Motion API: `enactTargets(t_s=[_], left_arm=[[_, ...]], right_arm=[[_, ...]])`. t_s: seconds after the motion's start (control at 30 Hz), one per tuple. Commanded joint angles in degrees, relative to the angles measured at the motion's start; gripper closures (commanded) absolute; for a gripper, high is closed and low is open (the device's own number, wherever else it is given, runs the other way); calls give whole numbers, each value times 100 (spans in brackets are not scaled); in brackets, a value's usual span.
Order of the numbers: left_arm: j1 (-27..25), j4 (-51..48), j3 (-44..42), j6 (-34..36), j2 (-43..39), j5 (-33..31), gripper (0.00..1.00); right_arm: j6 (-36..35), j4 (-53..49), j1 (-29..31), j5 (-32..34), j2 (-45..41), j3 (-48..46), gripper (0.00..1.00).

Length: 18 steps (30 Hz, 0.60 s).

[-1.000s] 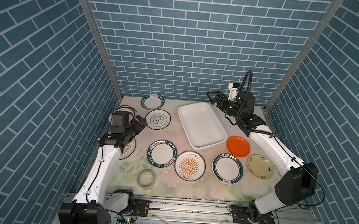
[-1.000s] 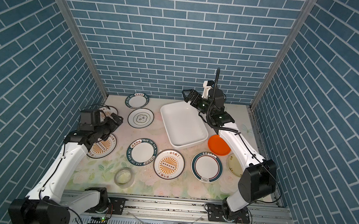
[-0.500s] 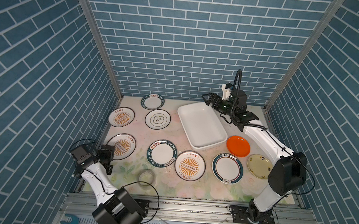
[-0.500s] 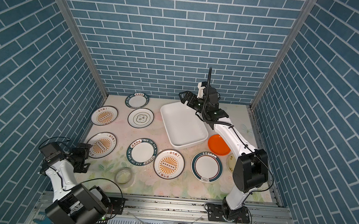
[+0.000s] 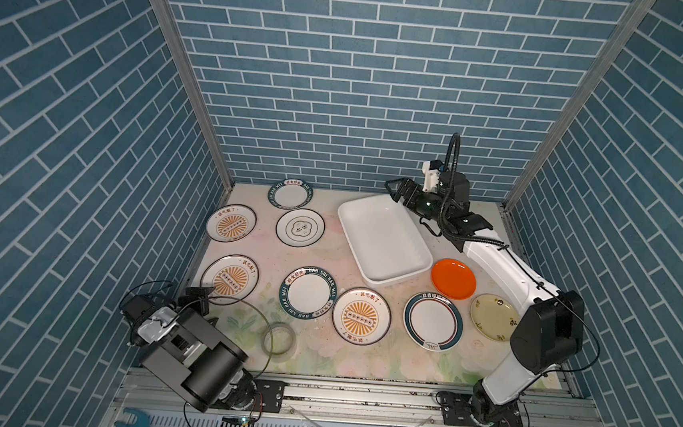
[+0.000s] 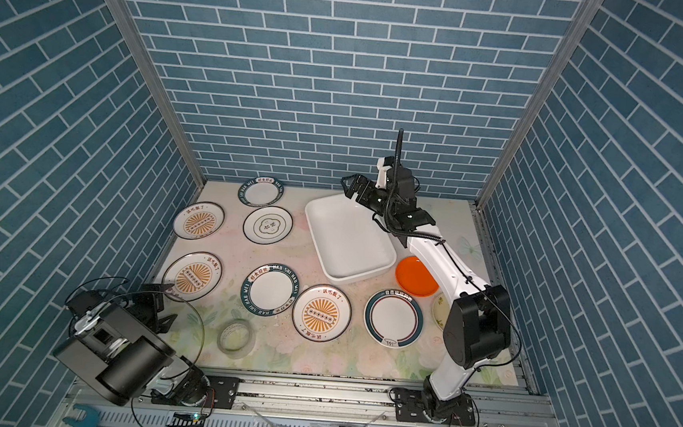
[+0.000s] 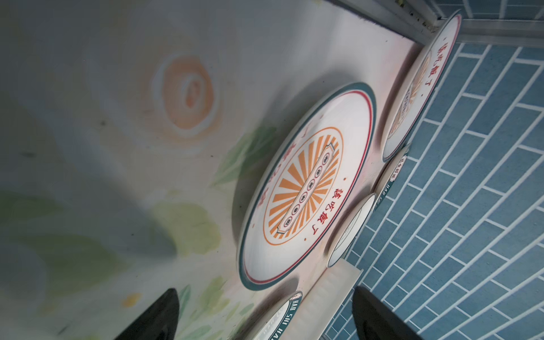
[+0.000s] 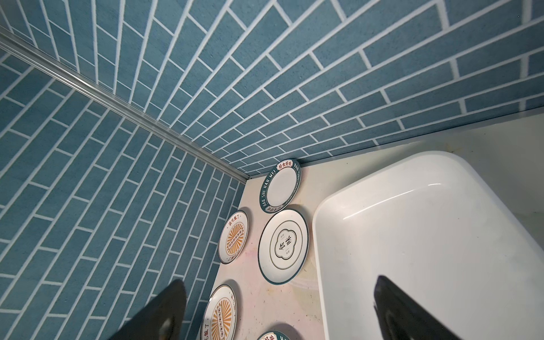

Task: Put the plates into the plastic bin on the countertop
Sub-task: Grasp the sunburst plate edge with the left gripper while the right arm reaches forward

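Observation:
Several plates lie flat on the flowered countertop (image 5: 320, 354); none is in the empty white plastic bin (image 5: 383, 238) (image 8: 426, 250). Among them are a near-left sunburst plate (image 5: 229, 279) (image 7: 306, 188), a green-lettered plate (image 5: 308, 293), a plain orange plate (image 5: 453, 278) and a pale yellow plate (image 5: 494, 317). My left gripper (image 5: 203, 307) (image 7: 265, 318) sits low at the near-left corner, just short of the sunburst plate, open and holding nothing. The right gripper (image 5: 396, 187) (image 8: 282, 315) hovers over the bin's far corner, open and holding nothing.
A translucent tape roll (image 5: 278, 340) lies near the front, right of my left arm. The grey metal rail (image 5: 359, 395) runs along the front edge with pens and tools below it. Blue tiled walls close in the left, back and right sides.
My left arm has drawn back from over the far-left sunburst plate to the near-left corner, uncovering that plate. The right gripper has shifted a little along the bin's far end.

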Motion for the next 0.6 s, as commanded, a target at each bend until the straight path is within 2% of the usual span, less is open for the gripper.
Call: enactTargets(t_s=[0.0,0.1,0.33,0.57], left_arm=[[38,345,-10,147,252,169,8],[40,393,-61,112,403,-30,8],[-5,1493,-434,-386,669,-50,12],[-219,2249,-665,-605,698,-345,12]], right_arm=[[48,-41,26,400,-263,-116,1],[58,35,20,622,-348,-274,1],[161,222,25,902,-364,-438,1],[216,383,20,1135,-396,-601,1]])
